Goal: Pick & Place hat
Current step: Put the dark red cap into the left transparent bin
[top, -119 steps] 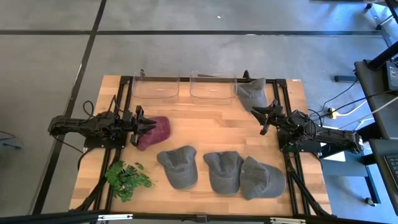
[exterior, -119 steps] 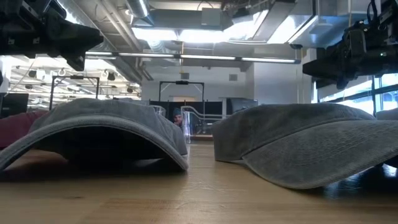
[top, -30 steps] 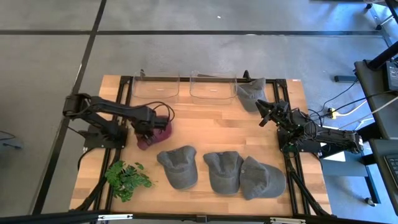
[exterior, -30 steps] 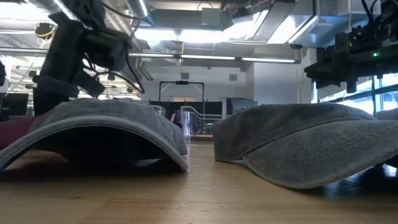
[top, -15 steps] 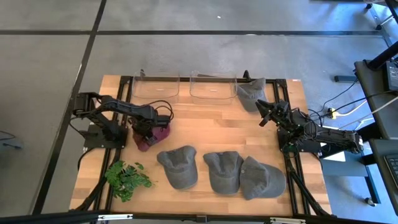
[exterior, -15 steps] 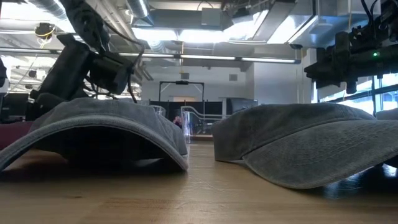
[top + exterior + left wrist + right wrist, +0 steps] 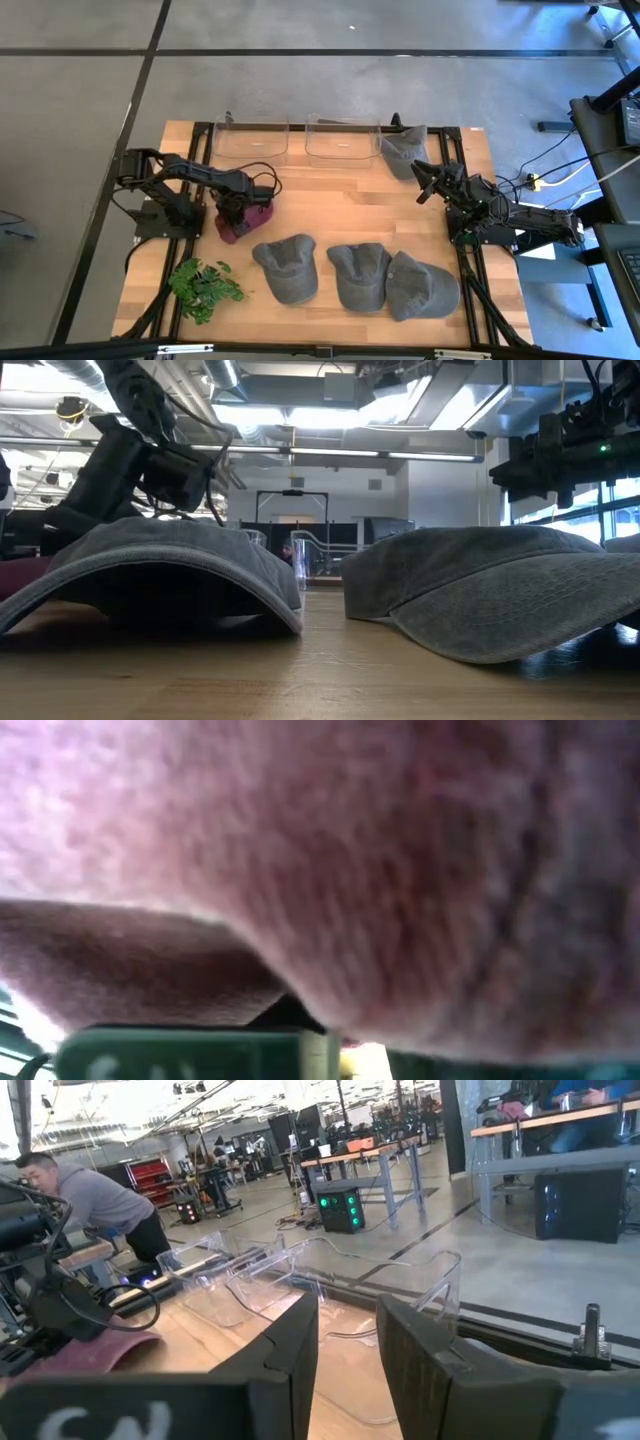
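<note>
Left tool [image 7: 236, 207] is pressed into the maroon hat [image 7: 256, 213] at the surface's left; fingers are nearly closed. Fabric should be pinched deep before lifting. Right tool [image 7: 423, 182] is parked right, fingers slightly parted, empty.

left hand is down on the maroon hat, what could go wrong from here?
1. The left hand sits at the maroon hat's edge, so it may pinch only a fold, which may slip on lifting.
2. The nearest grey cap lies close by; a dragged hat could nudge it.
3. The left wrist view shows mostly fabric, so grip depth can't be confirmed.
</note>
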Robot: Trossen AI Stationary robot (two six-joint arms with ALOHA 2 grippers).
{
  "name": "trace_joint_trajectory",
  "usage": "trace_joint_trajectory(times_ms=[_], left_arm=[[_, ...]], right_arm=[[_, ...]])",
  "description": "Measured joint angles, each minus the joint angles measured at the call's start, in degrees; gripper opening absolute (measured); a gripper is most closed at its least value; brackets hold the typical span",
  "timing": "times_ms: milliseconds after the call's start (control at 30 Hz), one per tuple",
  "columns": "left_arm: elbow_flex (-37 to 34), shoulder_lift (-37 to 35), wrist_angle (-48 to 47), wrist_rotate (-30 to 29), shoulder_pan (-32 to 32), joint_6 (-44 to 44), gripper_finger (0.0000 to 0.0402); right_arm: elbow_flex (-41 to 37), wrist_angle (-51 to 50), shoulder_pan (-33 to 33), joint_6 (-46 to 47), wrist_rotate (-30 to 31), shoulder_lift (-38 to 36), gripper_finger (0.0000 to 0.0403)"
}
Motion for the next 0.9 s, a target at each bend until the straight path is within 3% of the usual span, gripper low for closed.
trace_joint_trajectory(times_ms=[100,333,567,767,900], left_arm=[[0.29,0.07,-0.34,-0.43,0.00,-0.91,0.0014],[9.15,-1.28,-7.12,-5.65,-0.89,2.32,0.0008],[25.85,-3.08,-21.32,-9.63,0.39,10.03,0.0008],[42.27,-3.13,-31.86,-17.98,2.46,17.65,0.0008],[50.43,-3.19,-32.65,-23.49,4.85,21.94,0.0008]], right_arm=[[-0.01,0.00,0.00,-0.06,0.00,0.00,0.0106],[0.00,-0.02,0.00,-0.11,0.00,0.00,0.0106],[0.00,-0.04,0.00,-0.16,0.00,0.00,0.0106],[-0.02,-0.04,0.00,-0.18,0.00,0.00,0.0106],[0.00,-0.04,0.00,-0.18,0.00,0.00,0.0106]])
